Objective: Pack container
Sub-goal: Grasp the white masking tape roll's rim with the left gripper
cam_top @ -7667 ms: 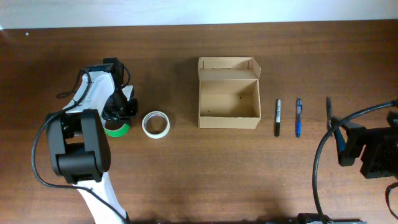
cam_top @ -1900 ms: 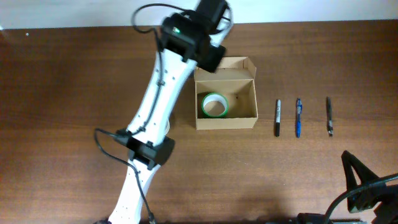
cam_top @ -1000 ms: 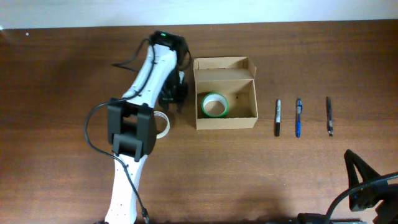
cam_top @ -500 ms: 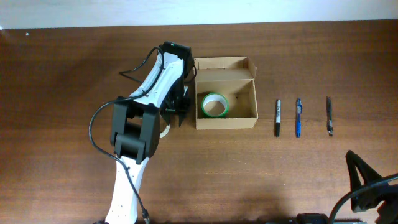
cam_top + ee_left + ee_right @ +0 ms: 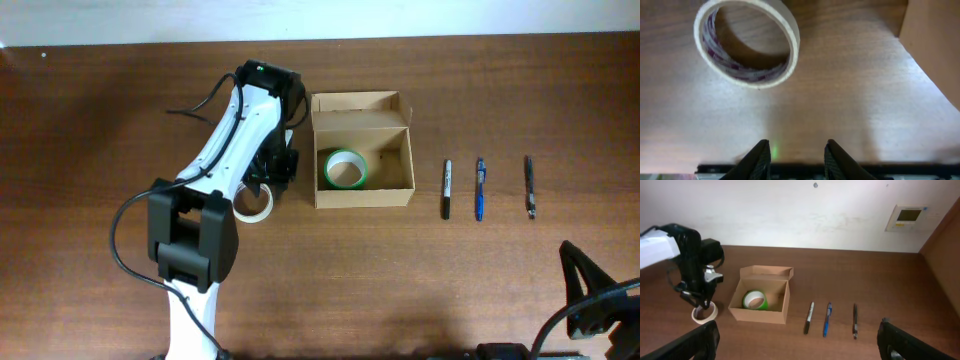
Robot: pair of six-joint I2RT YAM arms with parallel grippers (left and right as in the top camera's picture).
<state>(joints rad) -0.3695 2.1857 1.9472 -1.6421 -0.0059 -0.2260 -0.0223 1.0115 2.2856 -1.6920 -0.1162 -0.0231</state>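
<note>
On the brown surface (image 5: 805,275) an open cardboard box (image 5: 758,315) holds a green tape roll (image 5: 754,300). Left of it lies a white tape roll (image 5: 705,314), with the left gripper (image 5: 696,302) just above. Right of the box lie a black marker (image 5: 809,317), a blue pen (image 5: 827,319) and a dark pen (image 5: 855,321), side by side. The right gripper (image 5: 800,344) has its jaws wide apart, empty.

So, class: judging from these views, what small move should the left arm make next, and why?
Probably ease the left gripper forward over the white tape roll so its jaws straddle the wall. The green roll already lies in the container; the white one lies on the table just ahead, jaws empty.
</note>
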